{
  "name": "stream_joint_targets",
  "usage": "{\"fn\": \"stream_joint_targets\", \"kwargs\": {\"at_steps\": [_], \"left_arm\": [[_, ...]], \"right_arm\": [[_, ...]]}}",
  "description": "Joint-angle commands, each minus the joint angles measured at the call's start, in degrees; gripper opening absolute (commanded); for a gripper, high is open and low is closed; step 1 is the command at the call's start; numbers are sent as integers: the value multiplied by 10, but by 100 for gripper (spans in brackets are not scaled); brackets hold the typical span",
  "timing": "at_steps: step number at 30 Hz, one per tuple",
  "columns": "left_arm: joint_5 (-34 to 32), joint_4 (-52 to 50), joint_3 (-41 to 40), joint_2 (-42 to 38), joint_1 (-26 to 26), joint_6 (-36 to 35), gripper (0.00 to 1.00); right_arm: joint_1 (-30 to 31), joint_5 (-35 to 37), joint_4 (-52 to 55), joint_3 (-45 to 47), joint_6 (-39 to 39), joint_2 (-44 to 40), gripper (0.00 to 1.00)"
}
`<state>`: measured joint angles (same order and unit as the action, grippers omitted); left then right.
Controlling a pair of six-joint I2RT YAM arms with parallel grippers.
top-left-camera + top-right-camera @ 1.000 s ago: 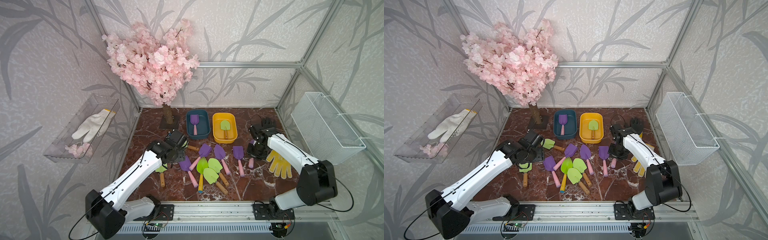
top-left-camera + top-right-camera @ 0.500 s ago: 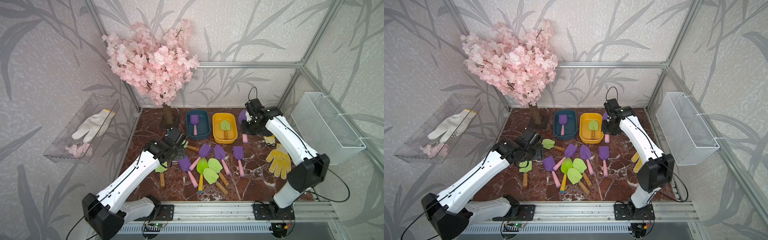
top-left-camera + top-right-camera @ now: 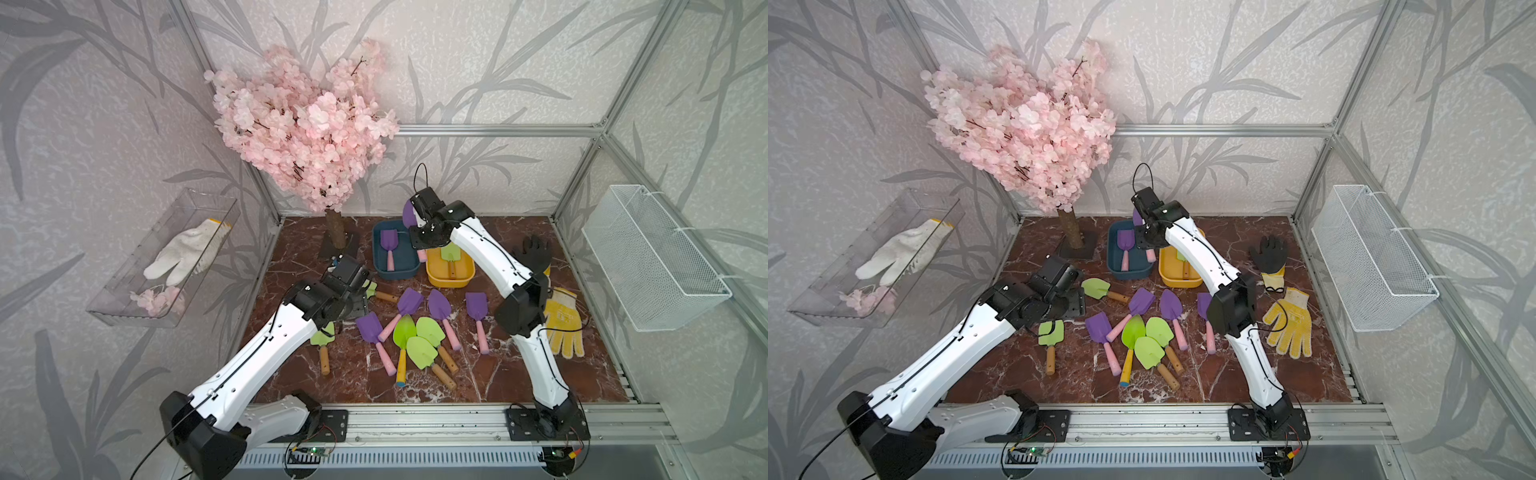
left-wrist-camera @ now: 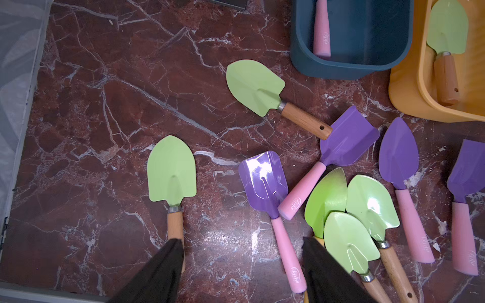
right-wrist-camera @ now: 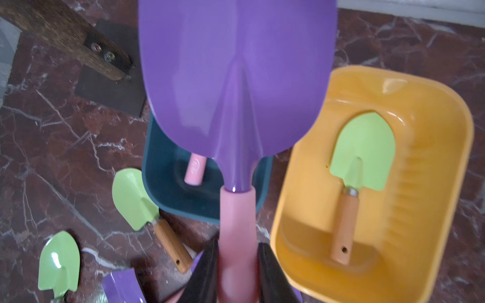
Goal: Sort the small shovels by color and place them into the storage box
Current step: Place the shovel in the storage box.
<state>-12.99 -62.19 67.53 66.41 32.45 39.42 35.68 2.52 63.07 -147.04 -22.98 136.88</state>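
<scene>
- My right gripper (image 5: 237,251) is clamped tight on the pink handle of a purple shovel (image 5: 236,78). The handle sits squarely between both fingers, and the blade points away from my wrist.
- In both top views that shovel hangs in the air at the back of the floor (image 3: 519,374). It is over the blue box (image 3: 395,272), at the side nearest the yellow box (image 3: 451,282).
- Inside the blue box lies a boxed purple shovel (image 3: 389,243). The yellow box holds a boxed green shovel (image 5: 363,152).
- My left gripper (image 4: 241,262) stands open with its fingers well apart, and it has hold of nothing.
- It is above the loose shovels (image 3: 424,353), which lie on the floor in front of the boxes.
- In the left wrist view, the near purple shovel (image 4: 263,181) has its pink handle between my fingers, closer to one of them.
- The lone green shovel (image 4: 172,170) has its wooden handle running behind my other finger. I cannot tell whether they touch.
- The other green and purple ones lie bunched just beyond that gap.
</scene>
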Motion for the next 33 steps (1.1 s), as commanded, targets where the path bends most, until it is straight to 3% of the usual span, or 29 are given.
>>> {"fn": "stream_joint_targets", "kwargs": {"at_steps": [1, 4, 9, 14, 33], "left_arm": [[-16, -9, 10, -13, -8, -14, 75], [-13, -7, 7, -14, -12, -16, 75], [-6, -1, -3, -16, -14, -16, 75], [-4, -2, -6, -16, -16, -19, 75], [11, 6, -20, -5, -23, -27, 75]], "right_arm": [[5, 22, 36, -119, -24, 75, 16], [12, 29, 30, -178, -52, 126, 16], [21, 29, -51, -108, -91, 124, 15], [30, 44, -62, -145, -101, 164, 15], [28, 94, -95, -142, -121, 215, 16]]}}
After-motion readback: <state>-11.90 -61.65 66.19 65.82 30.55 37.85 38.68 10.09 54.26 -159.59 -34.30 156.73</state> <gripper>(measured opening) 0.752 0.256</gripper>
